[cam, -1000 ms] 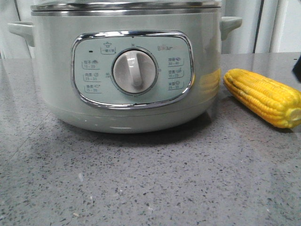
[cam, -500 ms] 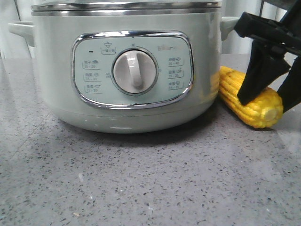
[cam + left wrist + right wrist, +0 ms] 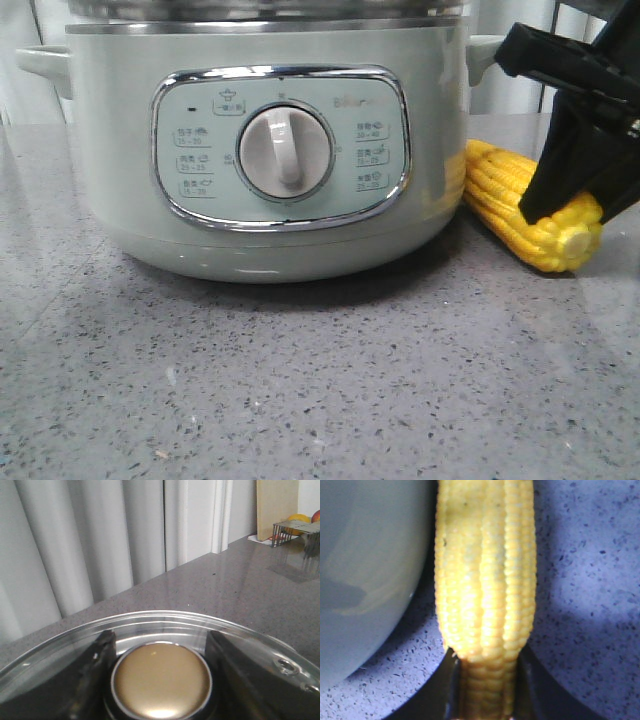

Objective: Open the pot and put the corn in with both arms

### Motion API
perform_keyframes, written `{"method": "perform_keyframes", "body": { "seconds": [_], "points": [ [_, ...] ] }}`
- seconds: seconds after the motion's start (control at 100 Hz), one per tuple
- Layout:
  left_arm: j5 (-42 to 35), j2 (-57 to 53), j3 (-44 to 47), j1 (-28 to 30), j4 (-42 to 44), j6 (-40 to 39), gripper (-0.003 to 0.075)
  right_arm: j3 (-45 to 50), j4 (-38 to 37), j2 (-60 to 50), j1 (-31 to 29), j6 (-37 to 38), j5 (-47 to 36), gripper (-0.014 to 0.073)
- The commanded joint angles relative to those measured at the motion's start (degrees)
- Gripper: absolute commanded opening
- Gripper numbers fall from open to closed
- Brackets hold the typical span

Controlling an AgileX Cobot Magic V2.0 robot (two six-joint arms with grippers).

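Note:
The pale green pot (image 3: 110, 150) fills the middle of the front view, dial facing me. Its wall also shows in the right wrist view (image 3: 370, 555). The yellow corn (image 3: 500, 185) lies on the grey counter, close beside the pot's right side. My right gripper (image 3: 568, 212) is shut on the corn near its pale stub end. The right wrist view shows the cob (image 3: 485, 580) running out from between the fingers (image 3: 487, 695). My left gripper (image 3: 160, 641) is shut on the gold knob (image 3: 160, 680) of the glass lid (image 3: 150, 622), one black finger on each side.
The speckled grey counter (image 3: 300, 380) stretches in front of the pot. Grey curtains (image 3: 90, 540) hang behind the table. A wire basket with fruit (image 3: 295, 527) and a wooden board (image 3: 277, 507) stand at the counter's far end in the left wrist view.
My right gripper came down from the right and closed on the corn, nudging it closer to the pot. The lid's rim at the pot's top looks slightly raised.

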Motion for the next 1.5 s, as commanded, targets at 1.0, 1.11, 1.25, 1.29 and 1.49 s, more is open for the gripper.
{"method": "perform_keyframes", "body": {
  "seconds": [1.0, 1.11, 1.25, 1.29, 1.49],
  "points": [
    [12.7, -41.3, 12.4, 30.9, 0.9, 3.9, -0.0021, -21.6, 2.4, -16.8, 4.1, -2.5, 11.3, -0.0064],
    [12.6, -44.7, 19.5, 31.2, 0.9, 3.9, -0.0021, -23.9, 2.4, -12.2, 8.3, -2.5, 9.3, -0.0064],
    [9.3, -47.6, 27.2, 31.2, -1.3, 3.8, -0.0021, -26.5, 2.4, -6.9, 11.8, -2.5, 7.6, -0.0064],
    [7.8, -47.9, 29.1, 31.2, -3.3, 3.8, -0.0021, -27.4, 2.4, -5.5, 12.2, -2.5, 7.6, -0.0064],
    [3.9, -46.5, 35.7, 31.2, -6.4, 3.8, -0.0021, -30.5, 2.5, -1.6, 13.4, -2.5, 7.4, -0.0064]
  ]
}}
